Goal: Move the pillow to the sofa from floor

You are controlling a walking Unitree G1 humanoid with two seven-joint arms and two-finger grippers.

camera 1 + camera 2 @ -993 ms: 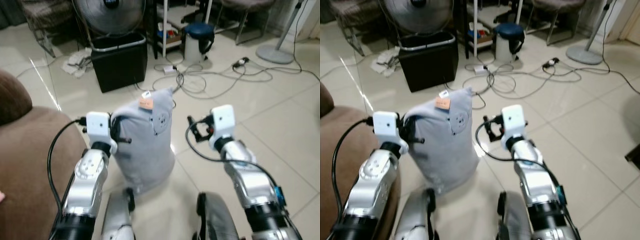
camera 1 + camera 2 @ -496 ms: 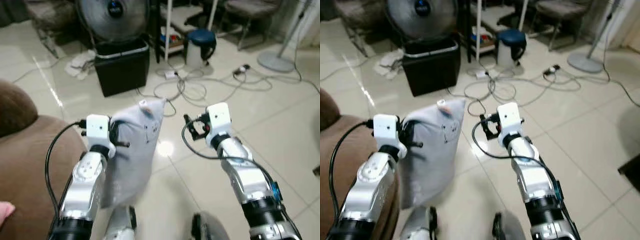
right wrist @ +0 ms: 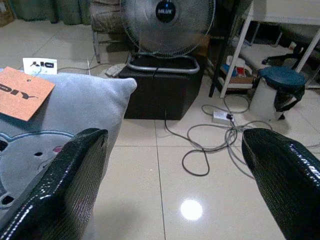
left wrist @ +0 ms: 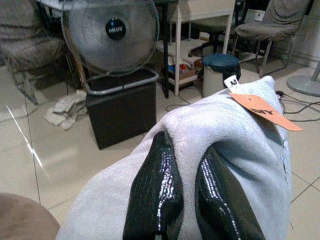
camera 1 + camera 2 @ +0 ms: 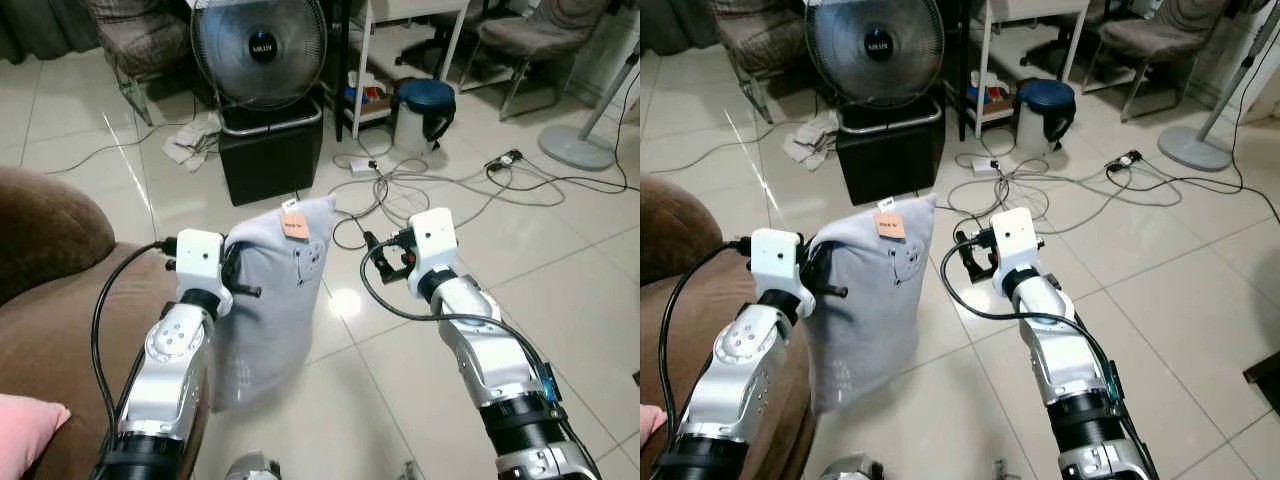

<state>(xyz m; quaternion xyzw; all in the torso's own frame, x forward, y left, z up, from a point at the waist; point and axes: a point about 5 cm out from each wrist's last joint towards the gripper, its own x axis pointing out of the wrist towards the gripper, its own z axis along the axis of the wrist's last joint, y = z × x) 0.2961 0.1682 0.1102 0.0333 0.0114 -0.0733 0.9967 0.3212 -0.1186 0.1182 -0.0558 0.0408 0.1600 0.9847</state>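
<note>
A grey pillow (image 5: 275,290) with an orange tag (image 5: 292,224) hangs upright above the tiled floor, right beside the brown sofa (image 5: 60,300). My left gripper (image 4: 192,195) is shut on a fold at the pillow's upper edge, on the side facing the sofa. The right gripper (image 5: 385,255) is open and stands a short way off the pillow's other side, apart from it; one of its fingers (image 3: 65,185) shows against the pillow's face in the right wrist view.
Ahead stands a fan (image 5: 258,50) on a black box (image 5: 270,155). Cables (image 5: 400,185) trail over the floor near a blue-topped bin (image 5: 422,105) and a round stand base (image 5: 580,145). A pink cushion (image 5: 25,430) lies on the sofa seat.
The camera has risen and tilted up. The pillow has come off the floor and swung left toward the sofa in my left gripper. The right gripper stays open beside it.
</note>
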